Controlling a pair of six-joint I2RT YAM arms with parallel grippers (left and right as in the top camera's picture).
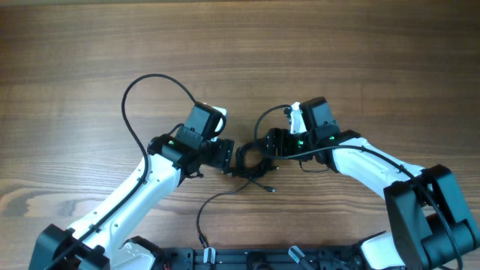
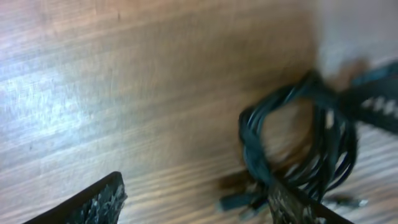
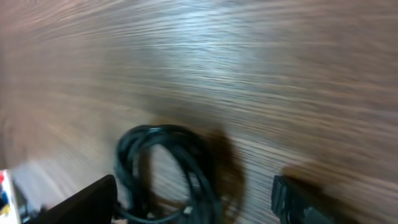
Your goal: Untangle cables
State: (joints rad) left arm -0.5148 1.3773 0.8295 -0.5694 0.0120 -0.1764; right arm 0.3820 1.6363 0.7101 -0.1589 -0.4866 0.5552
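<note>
From above you see the cables (image 1: 251, 159) in the middle of the frame, a little below center. They lie on the wooden table (image 1: 240, 45), right between your two grippers. They make a small round knot of thin black loops. One long end runs out of the knot down and to the left, toward the bottom edge. A short end pokes down and to the right.

Your left gripper (image 1: 231, 159) comes in from the left and your right gripper (image 1: 266, 146) from the right. From above you cannot tell how their fingers stand.

The wrist views show that, though both are blurry. In the left wrist view the fingers (image 2: 96, 200) are spread wide, with the loops by the lower right one. In the right wrist view the fingers (image 3: 81, 202) are spread wide too, with the loops near the lower left one. Neither pinches anything.
</note>
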